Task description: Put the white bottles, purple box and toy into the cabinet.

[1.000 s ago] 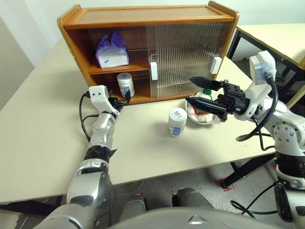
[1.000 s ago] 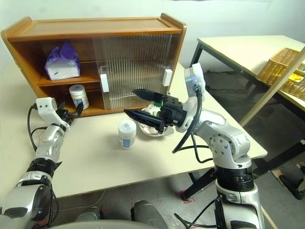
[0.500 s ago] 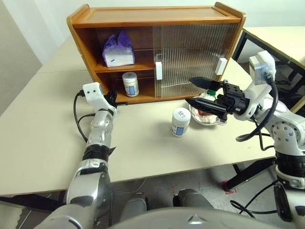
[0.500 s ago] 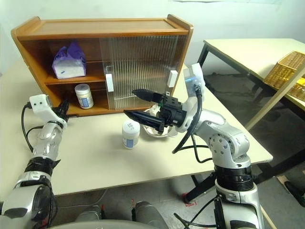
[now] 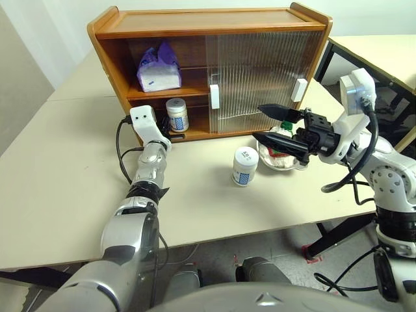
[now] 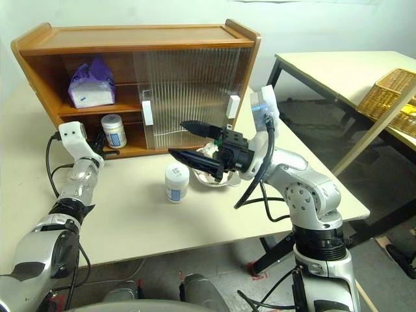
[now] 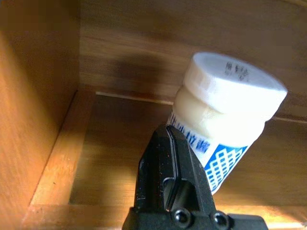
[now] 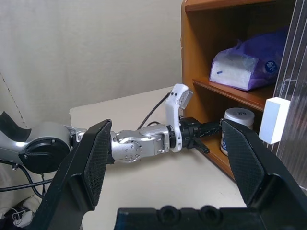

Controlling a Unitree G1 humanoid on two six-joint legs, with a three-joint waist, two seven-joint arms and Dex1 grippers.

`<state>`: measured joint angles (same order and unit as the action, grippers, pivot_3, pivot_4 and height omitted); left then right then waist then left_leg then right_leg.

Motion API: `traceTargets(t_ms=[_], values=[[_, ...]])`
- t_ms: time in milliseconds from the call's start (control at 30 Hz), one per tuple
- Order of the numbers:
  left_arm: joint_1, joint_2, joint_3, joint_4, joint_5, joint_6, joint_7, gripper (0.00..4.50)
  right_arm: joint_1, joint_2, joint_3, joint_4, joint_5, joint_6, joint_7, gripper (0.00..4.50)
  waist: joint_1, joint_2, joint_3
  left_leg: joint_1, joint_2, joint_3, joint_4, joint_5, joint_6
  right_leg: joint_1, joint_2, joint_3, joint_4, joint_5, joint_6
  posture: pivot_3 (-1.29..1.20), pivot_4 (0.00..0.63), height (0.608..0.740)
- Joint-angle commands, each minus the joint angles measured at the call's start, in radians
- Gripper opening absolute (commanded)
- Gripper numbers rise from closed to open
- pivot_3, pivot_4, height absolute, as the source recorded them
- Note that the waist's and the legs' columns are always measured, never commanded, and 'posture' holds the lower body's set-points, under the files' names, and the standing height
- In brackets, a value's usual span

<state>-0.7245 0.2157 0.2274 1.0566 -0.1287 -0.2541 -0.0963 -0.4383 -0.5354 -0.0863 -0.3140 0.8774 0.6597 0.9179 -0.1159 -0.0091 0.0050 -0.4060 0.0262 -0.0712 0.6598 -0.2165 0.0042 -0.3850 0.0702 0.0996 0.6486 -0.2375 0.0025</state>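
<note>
The cabinet (image 5: 214, 26) stood at the far side of the pale table (image 5: 58, 182), its ribbed sliding door (image 5: 260, 78) covering the right half and leaving the left half open. On the upper shelf lay the purple box (image 5: 157, 67). On the lower shelf, near the left wall, stood one white bottle (image 5: 176, 115). The left gripper (image 5: 170, 134) reached level into that lower opening, its black fingers (image 7: 168, 182) pressed together with nothing between them; in the left wrist view the bottle leaned behind their tips, though I could not tell whether they touched it.

The second white bottle (image 5: 244, 166) stood upright on the table in front of the cabinet, out in the open. Just to its right sat the pale bowl (image 5: 281, 160) with the toy (image 5: 279, 144) in it, partly hidden by the right gripper (image 5: 268, 124). That gripper hung above the bowl, pointing left, its two fingers spread wide and empty.
</note>
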Motion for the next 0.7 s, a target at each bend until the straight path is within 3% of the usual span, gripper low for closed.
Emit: traceTargets(t_ms=[33,700], values=[[-0.03,-0.004,-0.007,0.05,0.015,-0.01,0.013,0.04,-0.007,-0.01,-0.001,-0.016,0.006,0.013,-0.003,4.5,-0.001,0.0,0.0,0.0,0.0,0.0,0.0,0.0,0.0,0.0,0.0,0.0,0.0,0.0,0.0,-0.19,0.0,0.74],[-0.127,-0.024,-0.029,0.188,0.038,0.005,-0.092,0.04,0.001,-0.018,-0.009,-0.044,0.017,0.022,-0.028,4.5,-0.026,0.0,0.0,-0.001,-0.002,-0.001,0.0,0.0,0.0,0.0,0.0,0.0,-0.001,0.0,0.001,-0.22,0.0,0.74]])
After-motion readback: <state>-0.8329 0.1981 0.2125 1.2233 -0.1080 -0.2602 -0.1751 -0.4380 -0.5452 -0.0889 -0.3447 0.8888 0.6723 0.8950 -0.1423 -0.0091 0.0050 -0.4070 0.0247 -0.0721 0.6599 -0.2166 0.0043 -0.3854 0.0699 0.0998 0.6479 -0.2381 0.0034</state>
